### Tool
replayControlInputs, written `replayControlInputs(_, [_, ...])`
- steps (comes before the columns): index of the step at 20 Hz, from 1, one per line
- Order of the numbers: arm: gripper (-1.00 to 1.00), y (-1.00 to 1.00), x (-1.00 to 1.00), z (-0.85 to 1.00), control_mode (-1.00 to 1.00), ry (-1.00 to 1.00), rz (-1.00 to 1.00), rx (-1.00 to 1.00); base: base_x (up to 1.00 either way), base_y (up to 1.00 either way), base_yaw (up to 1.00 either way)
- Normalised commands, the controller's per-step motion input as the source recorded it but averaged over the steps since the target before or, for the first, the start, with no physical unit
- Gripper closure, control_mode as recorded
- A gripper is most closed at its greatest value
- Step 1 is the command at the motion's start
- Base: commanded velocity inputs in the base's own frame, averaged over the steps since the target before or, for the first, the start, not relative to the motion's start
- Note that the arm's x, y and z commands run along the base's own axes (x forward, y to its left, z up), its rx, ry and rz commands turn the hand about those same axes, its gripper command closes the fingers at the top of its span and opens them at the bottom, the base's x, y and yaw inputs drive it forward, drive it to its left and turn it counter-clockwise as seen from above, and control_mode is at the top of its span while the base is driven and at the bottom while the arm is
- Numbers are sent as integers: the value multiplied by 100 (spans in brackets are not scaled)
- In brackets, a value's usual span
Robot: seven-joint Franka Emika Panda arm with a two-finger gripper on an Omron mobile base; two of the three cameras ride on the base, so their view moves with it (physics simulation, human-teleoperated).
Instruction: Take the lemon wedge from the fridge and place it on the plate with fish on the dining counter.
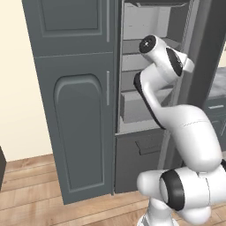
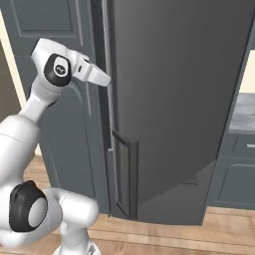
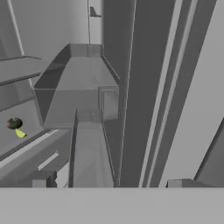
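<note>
Inside the open fridge (image 1: pixel 145 66), the gripper (image 3: pixel 107 183) holds nothing, its jaws spread wide. Far left of the fingertips (image 3: pixel 42 179), the lemon wedge (image 3: pixel 20 133) lies on a shelf, touching a dark green lump (image 3: pixel 13 124).

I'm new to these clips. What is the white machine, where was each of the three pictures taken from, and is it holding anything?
The white machine is a robot arm on a driving base, rendered in a simulated kitchen. Two pictures come from cameras on the base, behind the arm to its left and right. The left one looks into the open fridge with its pale shelves; the right one mostly sees the fridge's open door. The third comes from a camera on the hand, looking into the fridge. There the fingers stand apart with nothing between them. On a shelf at the left lie a tiny yellow lemon wedge and a dark green lump.
</note>
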Motion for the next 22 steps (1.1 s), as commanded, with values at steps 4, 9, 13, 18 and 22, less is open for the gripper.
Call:
replayControlInputs(4, [-100,-51,-67,-11,-100,1,-8,-12,0,0,0])
replayControlInputs(9, [-100,-54,-61,-22,-100,6,-11,-15,0,0,0])
replayControlInputs(13, [-100,-66,-59,-29,-100,14,-17,-14,0,0,0])
replayControlInputs(18, [-100,-81,-56,-18,-100,21,-24,-9,0,0,0])
replayControlInputs(22, [-100,-96,-41,-9,-100,25,-29,-4,0,0,0])
